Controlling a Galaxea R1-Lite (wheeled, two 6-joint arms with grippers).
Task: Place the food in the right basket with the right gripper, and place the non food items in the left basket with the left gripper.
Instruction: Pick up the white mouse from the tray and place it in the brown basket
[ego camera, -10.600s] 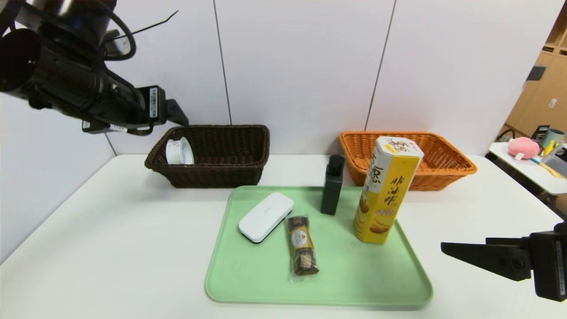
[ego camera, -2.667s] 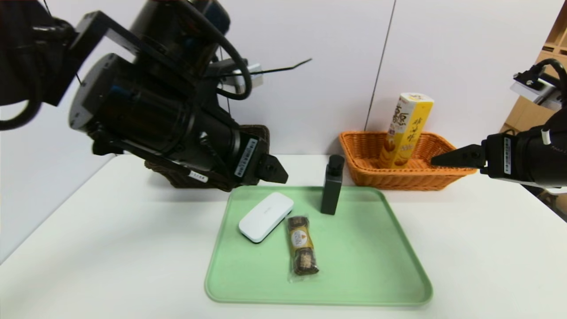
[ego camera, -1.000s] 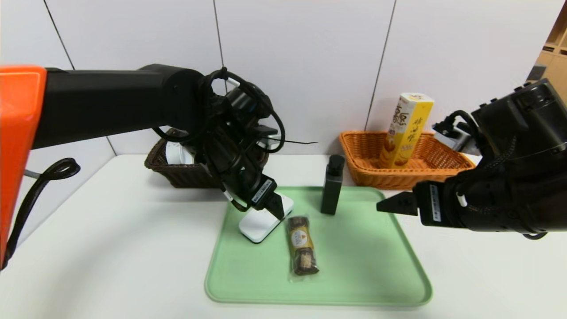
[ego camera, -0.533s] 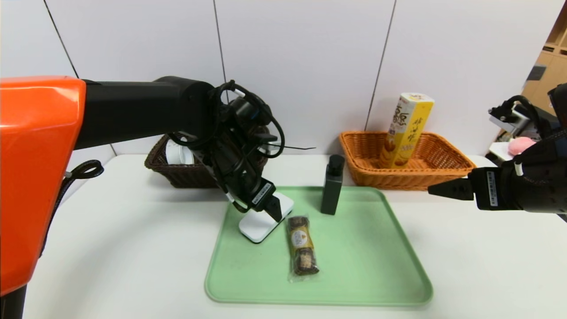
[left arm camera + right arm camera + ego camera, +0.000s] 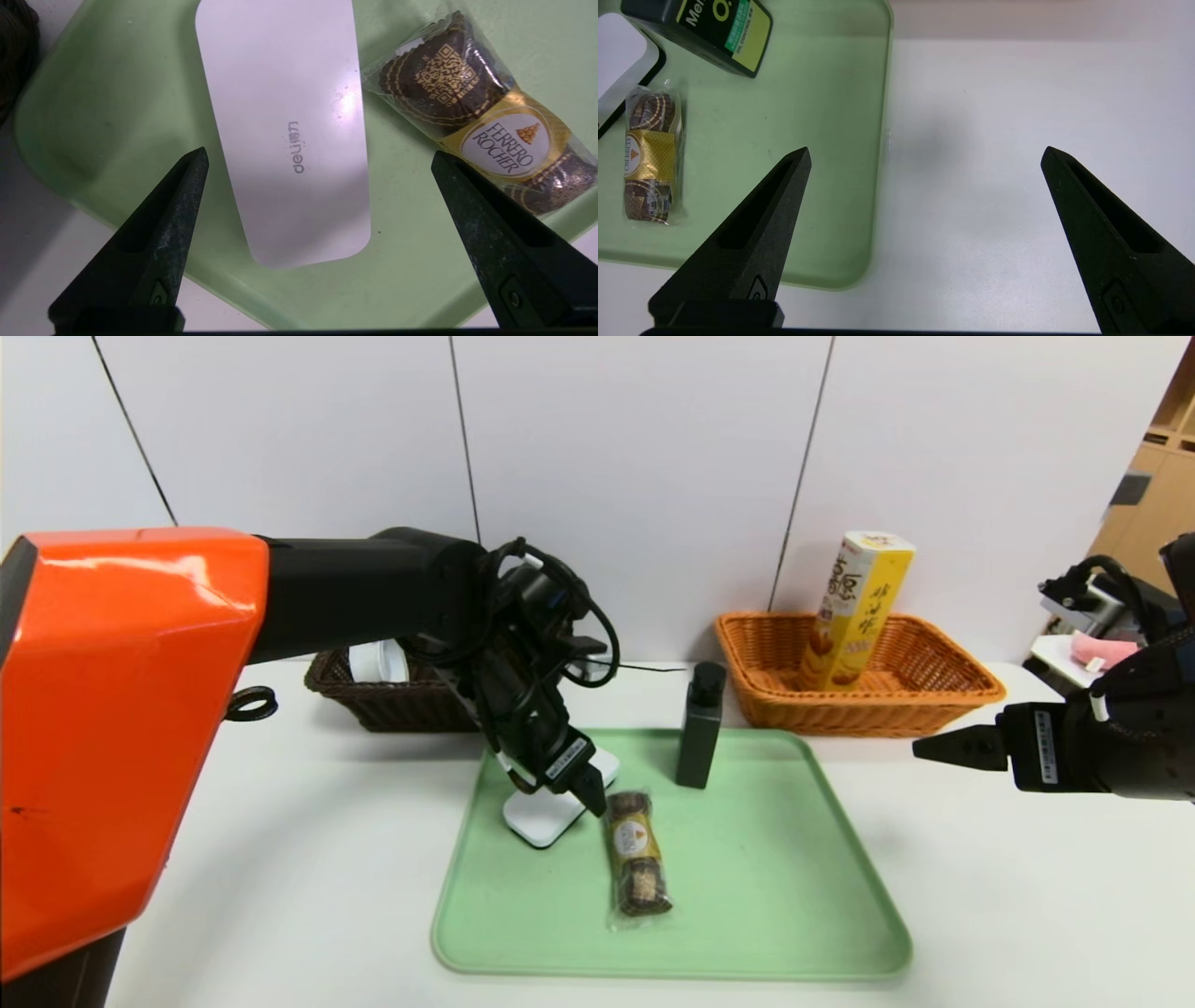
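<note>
While the left gripper (image 5: 319,154) hovers over the green tray (image 5: 766,915) with its jaws wide open and nothing held, the flat white case (image 5: 541,817) lies below in the space between its two fingers. Taking twelve o'clock as straight away from the robot and the middle of the tray as the dial's centre, the case sits toward ten o'clock, its long sides running from about seven to one. The fingers stand to either side of it in the left wrist view, and neither is closed on it. Just beside the case, toward four o'clock from it, the wrapped chocolate pack (image 5: 638,854) lies on the tray, close to the line of one fingertip in that view.

A black bottle (image 5: 700,737) stands upright on the tray near twelve o'clock. Beyond the tray, toward ten o'clock, the dark brown basket (image 5: 411,709) holds the white round container (image 5: 378,663) at its nine o'clock end; part of that basket is hidden behind the left arm. Toward one o'clock, the orange-tan basket (image 5: 868,719) holds the tall yellow snack box (image 5: 859,616), standing with a slight lean.

Off the tray toward two o'clock, the right gripper (image 5: 926,149) is over the white table (image 5: 280,859), jaws wide open and empty.
</note>
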